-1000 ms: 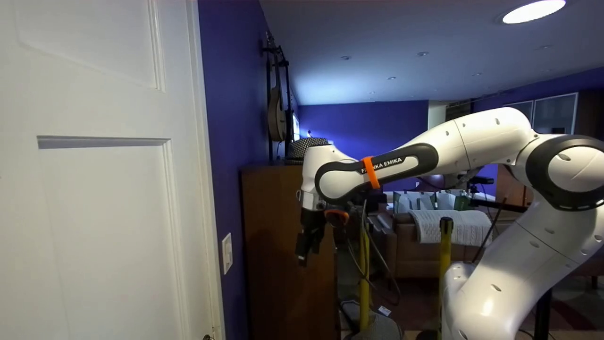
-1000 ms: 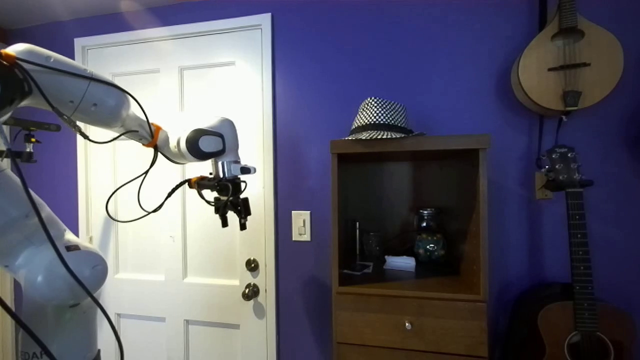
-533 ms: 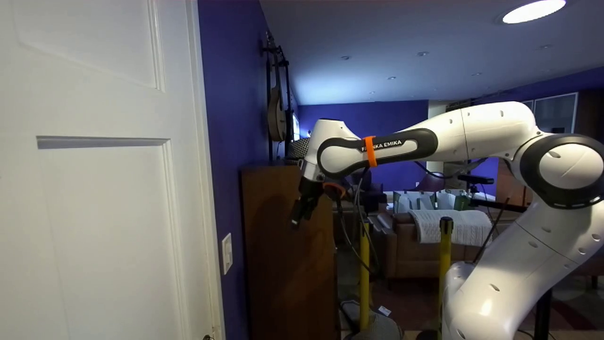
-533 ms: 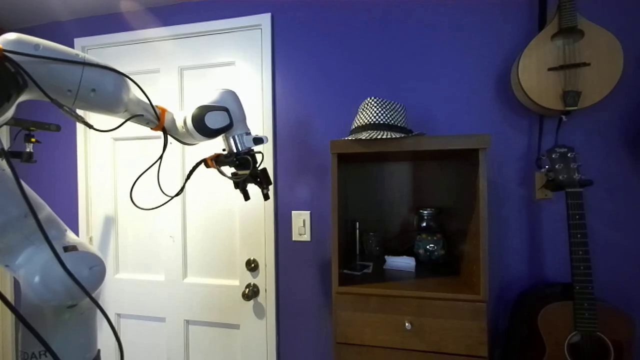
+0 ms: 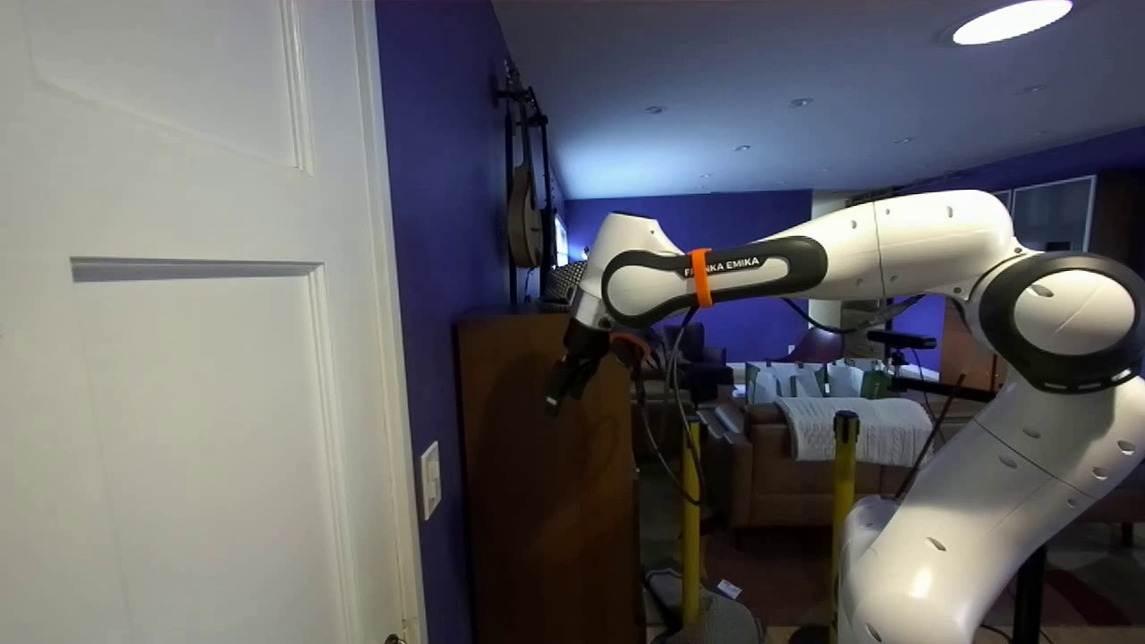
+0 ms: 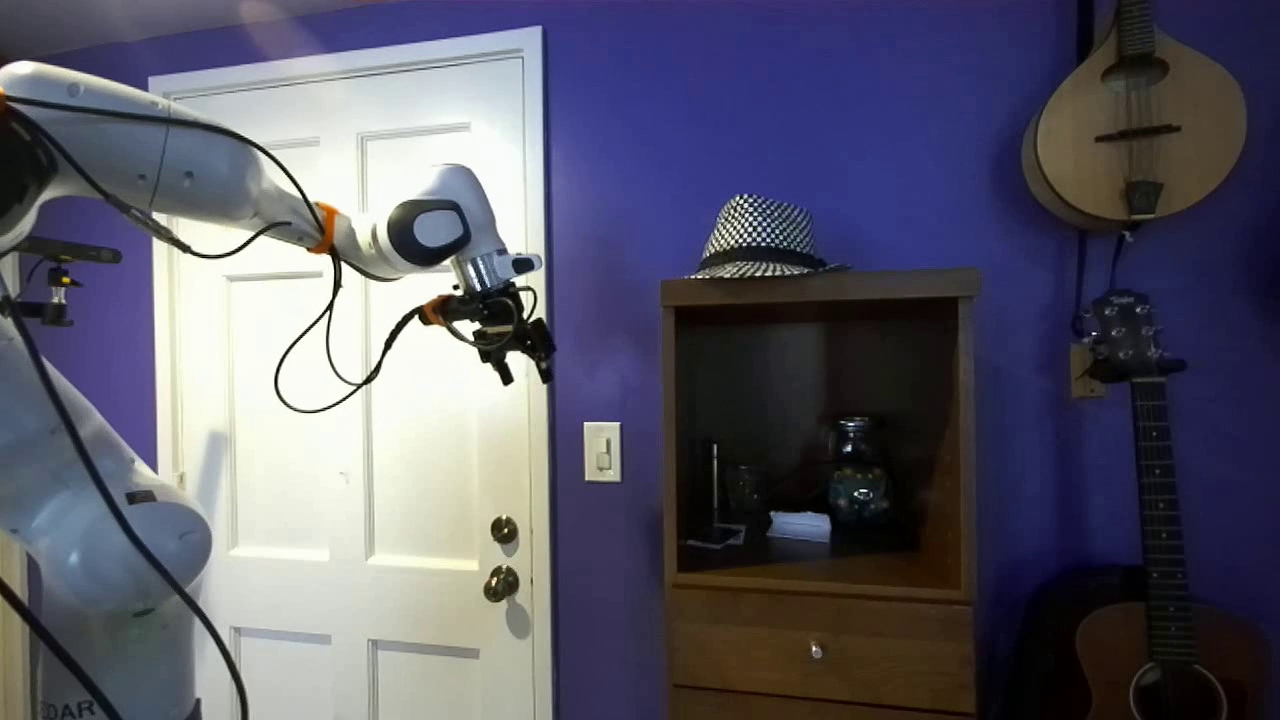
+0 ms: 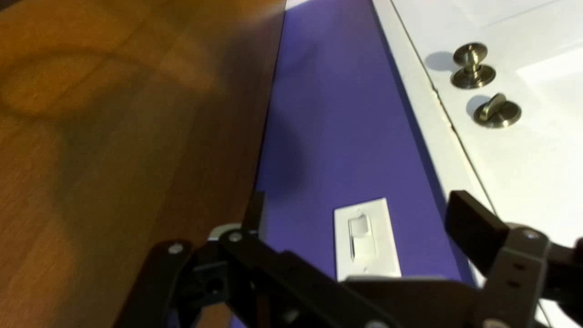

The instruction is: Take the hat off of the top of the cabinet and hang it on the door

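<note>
A dark-banded, black-and-white checkered hat (image 6: pixel 762 232) sat on the cabinet (image 6: pixel 820 289), right of the empty, wide-spread gripper (image 6: pixel 526 377) in an exterior view.

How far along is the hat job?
Done: no step shows as complete; the hat sits on top of the cabinet.
In hand: nothing gripped; the gripper is open, empty and away from the hat.
Left: grasp the hat, lift it off and hang it on the door, where no hat shows.

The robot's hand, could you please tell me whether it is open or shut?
Open: in the wrist view the hand has its fingers apart, with the light switch visible between them.
</note>
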Available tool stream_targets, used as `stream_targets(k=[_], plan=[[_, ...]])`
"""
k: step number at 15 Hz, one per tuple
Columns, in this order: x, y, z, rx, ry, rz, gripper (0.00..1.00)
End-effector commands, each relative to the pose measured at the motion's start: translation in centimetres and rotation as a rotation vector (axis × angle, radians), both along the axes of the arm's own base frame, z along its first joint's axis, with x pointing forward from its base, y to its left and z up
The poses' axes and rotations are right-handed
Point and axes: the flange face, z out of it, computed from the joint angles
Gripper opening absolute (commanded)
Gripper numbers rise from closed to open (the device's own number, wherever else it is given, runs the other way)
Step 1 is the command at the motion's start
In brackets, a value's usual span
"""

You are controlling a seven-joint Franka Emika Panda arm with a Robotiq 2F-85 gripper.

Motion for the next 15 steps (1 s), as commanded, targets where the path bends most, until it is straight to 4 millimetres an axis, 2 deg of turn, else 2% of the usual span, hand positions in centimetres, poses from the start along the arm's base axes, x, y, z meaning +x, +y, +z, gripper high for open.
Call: stream_targets(k=[1, 3, 5, 8, 11, 12, 15], plan=[[1.0, -3.4, 6.7, -0.105, -0.15, 0.077, 1.0], [1.2, -5.7, 10.6, -0.148, -0.205, 0.141, 1.0], [1.5, -7.9, 13.7, -0.201, -0.244, 0.197, 1.0], [2.2, -10.3, 17.2, -0.256, -0.28, 0.283, 1.0], [3.3, -11.7, 19.1, -0.252, -0.345, 0.304, 1.0], [1.9, -11.3, 17.5, -0.249, -0.319, 0.281, 1.0], [3.0, -11.7, 18.4, -0.255, -0.334, 0.286, 1.0]])
